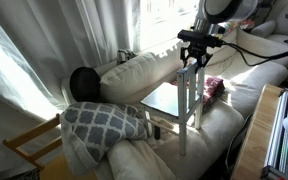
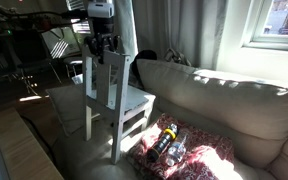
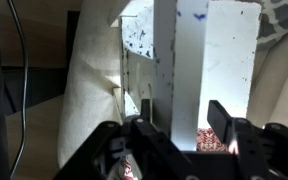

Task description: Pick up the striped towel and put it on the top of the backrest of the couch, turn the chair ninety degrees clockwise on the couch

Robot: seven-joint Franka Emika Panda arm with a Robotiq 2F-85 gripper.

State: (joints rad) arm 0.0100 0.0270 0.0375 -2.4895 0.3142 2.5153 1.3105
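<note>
The small pale chair [image 1: 169, 98] [image 2: 124, 100] stands on the seat of the cream couch [image 1: 134, 75] [image 2: 214, 90]. My gripper [image 1: 192, 62] [image 2: 102, 50] is at the top of the chair's back. In the wrist view the gripper [image 3: 184, 110] stands open, its fingers on either side of a white slat [image 3: 189, 60] of the chair, with a visible gap on the right side. A small dark shape [image 2: 148, 57] lies on top of the backrest [image 2: 224, 85] behind the chair. It may be the striped towel, but no stripes can be made out.
A lattice-patterned cushion [image 1: 104, 122] and a black round cushion [image 1: 84, 82] lie at one end of the couch. A red patterned cloth with a bottle [image 2: 174, 145] sits beside the chair's legs. A yellow wooden chair [image 1: 29, 145] stands by the curtain, and a wooden surface [image 1: 259, 130] borders the couch front.
</note>
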